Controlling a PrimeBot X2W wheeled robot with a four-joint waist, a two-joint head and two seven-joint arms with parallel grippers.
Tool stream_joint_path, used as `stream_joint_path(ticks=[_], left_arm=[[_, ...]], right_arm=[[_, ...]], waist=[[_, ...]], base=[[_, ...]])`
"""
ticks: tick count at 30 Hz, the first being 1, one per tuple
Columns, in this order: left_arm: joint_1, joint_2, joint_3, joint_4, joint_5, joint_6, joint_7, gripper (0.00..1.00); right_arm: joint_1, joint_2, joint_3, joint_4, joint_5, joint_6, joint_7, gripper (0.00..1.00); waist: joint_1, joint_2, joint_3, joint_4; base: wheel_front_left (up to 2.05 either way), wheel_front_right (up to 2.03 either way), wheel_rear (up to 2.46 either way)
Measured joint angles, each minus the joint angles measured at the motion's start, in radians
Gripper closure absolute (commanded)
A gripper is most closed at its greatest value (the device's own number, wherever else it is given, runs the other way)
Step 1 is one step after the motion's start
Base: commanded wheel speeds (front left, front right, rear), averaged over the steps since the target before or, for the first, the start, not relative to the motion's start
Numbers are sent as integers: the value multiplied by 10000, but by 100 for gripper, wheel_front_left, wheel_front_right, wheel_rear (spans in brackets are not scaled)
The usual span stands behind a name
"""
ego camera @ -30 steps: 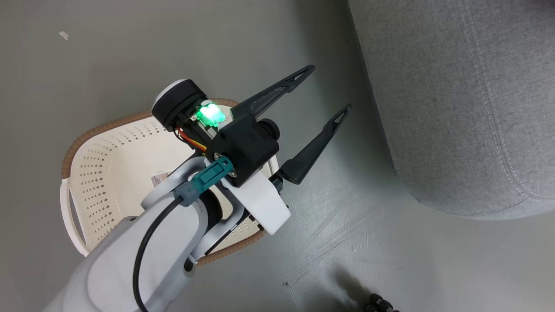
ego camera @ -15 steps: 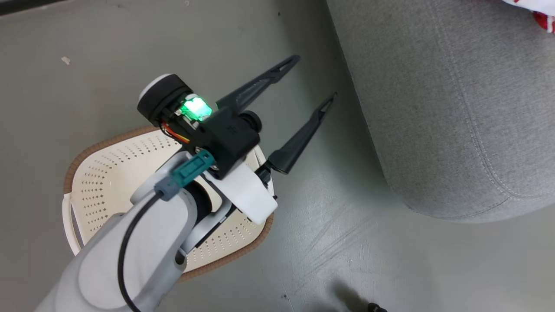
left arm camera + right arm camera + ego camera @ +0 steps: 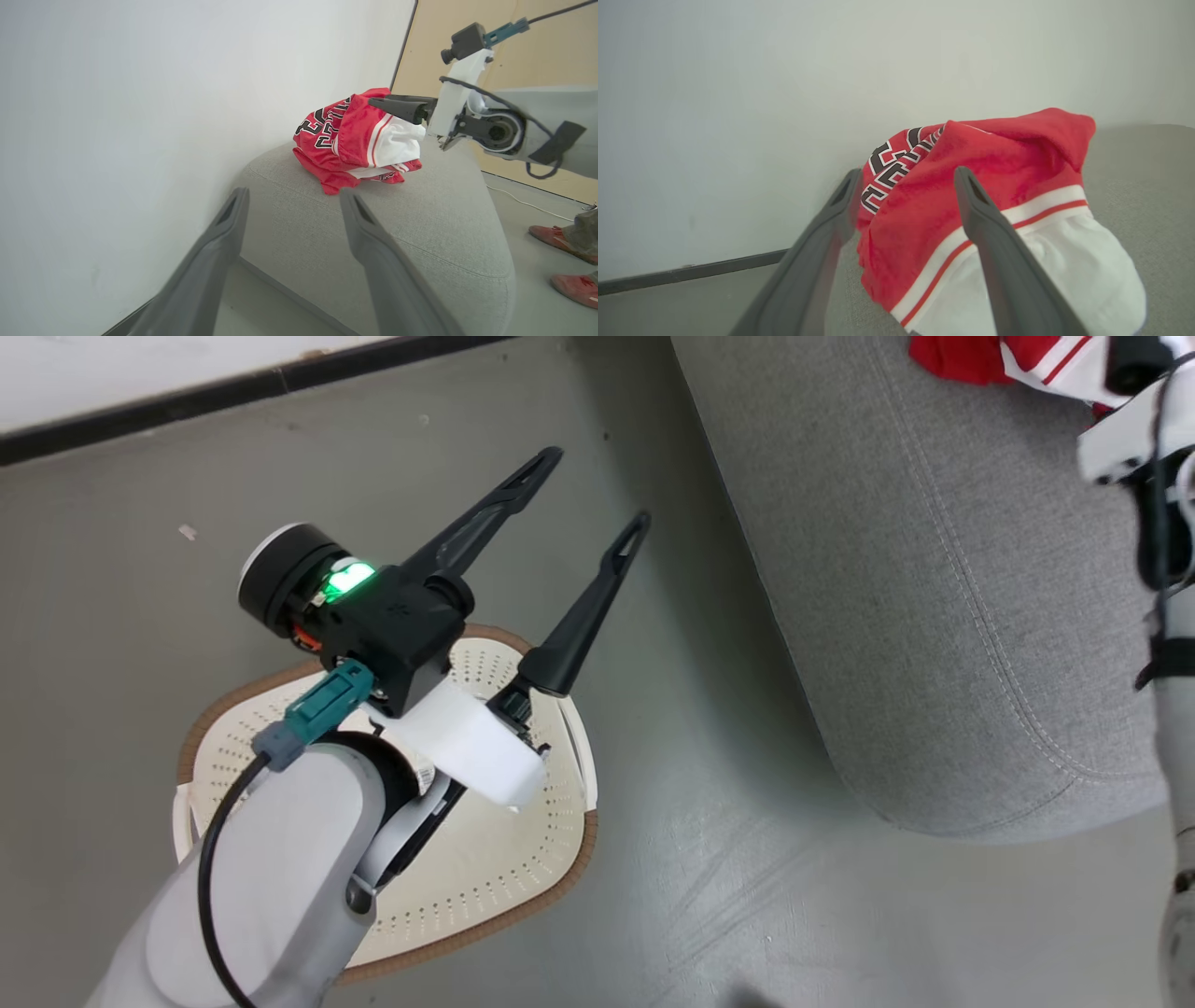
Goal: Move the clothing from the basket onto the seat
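left end effector (image 3: 595, 485): wide, empty | right end effector (image 3: 908, 171): wide, at clothing (image 3: 994, 154)

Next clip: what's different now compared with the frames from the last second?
The head camera tilted up, so the whole view shifted. The clothing, lying on the seat, and the right arm now show at the top right. The right pincer stands open by the clothing. Unchanged: the left pincer is open above the basket, where no clothing shows.
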Motion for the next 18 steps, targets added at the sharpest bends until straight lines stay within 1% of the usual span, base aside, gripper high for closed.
stream_joint_path(ticks=[5,8,15,18], left_arm=[[470,13,341,96,-198,236,-324,0],[744,13,564,107,-272,408,-541,0],[1557,117,1064,247,-479,807,-1011,0],[1907,102,1241,257,-604,926,-1220,0]], right_arm=[[577,405,372,-364,-86,0,-25,0],[861,562,759,-677,-98,0,-92,0],[1505,623,1682,-1281,36,0,-123,0],[1824,623,2011,-1833,65,0,-123,0]], waist=[[0,0,-381,167],[-1,0,-611,305],[0,0,-1146,721],[0,0,-1377,921]], base=[[0,0,0],[0,0,0],[0,0,0],[0,0,0]])
